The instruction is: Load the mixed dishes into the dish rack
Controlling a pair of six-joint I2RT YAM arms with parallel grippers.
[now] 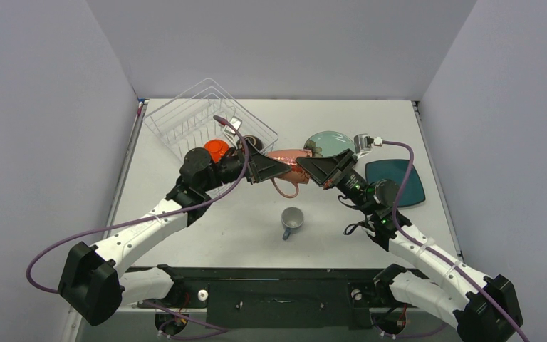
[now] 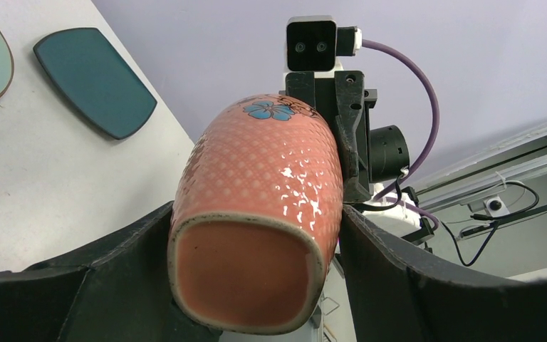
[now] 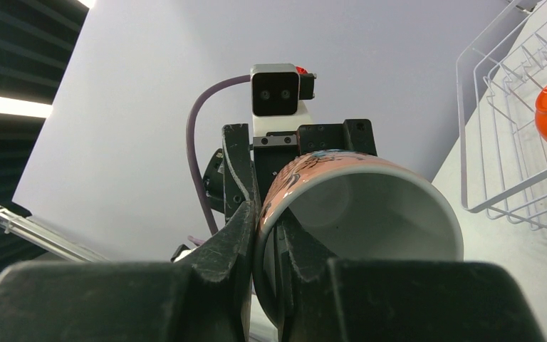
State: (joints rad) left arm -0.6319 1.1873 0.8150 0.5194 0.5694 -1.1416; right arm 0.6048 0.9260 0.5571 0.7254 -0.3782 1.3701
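Observation:
The pink mug (image 1: 288, 158) hangs sideways in the air between both grippers. My right gripper (image 1: 306, 167) is shut on its rim, one finger inside and one outside, as the right wrist view shows on the mug (image 3: 370, 206). My left gripper (image 1: 275, 169) straddles the mug's base (image 2: 256, 271), with its fingers (image 2: 399, 271) against both sides. The white wire dish rack (image 1: 185, 114) stands at the back left, with the orange-red bowl (image 1: 216, 150) in its near corner. The grey-blue mug (image 1: 292, 222) lies on the table below the grippers.
The round pale-teal plate (image 1: 330, 142) lies just behind the right gripper. The dark-teal rounded-square plate (image 1: 399, 182) lies to its right. A dark bowl (image 1: 253, 142) sits at the rack's right corner, partly hidden by the left arm. Grey walls enclose the table.

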